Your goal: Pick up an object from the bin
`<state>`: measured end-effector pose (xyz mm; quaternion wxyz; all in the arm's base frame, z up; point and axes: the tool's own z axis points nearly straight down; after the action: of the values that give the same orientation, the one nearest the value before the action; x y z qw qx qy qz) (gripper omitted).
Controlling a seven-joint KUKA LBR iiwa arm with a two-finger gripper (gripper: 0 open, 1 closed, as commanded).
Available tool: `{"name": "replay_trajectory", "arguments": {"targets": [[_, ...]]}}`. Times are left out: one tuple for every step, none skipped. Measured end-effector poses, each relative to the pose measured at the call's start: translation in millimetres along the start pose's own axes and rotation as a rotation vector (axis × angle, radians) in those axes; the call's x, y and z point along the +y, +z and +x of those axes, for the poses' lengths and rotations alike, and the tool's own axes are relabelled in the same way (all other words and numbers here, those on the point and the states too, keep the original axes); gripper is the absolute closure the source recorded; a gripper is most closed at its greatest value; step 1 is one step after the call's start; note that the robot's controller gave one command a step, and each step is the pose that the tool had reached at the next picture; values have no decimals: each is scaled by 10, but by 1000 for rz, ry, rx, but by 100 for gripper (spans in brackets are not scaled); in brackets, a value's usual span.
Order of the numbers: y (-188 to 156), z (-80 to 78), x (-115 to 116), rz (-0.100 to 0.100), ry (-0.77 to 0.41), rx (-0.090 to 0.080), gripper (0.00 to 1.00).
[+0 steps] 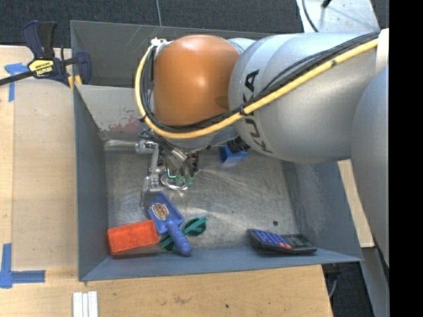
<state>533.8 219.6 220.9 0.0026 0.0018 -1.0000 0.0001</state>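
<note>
Claw [168, 174], opening not discernible, over blue toy tool [168, 220], near-left; risk: adjoining orange block [132, 236] and green piece [195, 226] may foul grasp

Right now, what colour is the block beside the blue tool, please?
The rectangular block is orange; camera view.

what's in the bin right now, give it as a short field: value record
bin: grey metal bin
gripper: gripper low over the bin's left half, just behind the blue tool
nearest thing: blue tool with a yellow label, near the front wall
beside it: orange block on the view's left, green thing on its right
front right: black calculator
back: small blue thing, partly under the arm
</note>
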Motion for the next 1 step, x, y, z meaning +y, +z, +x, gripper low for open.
{"name": "replay_trajectory", "arguments": {"targets": [[-41, -20, -10, -2, 3, -8, 0]]}}
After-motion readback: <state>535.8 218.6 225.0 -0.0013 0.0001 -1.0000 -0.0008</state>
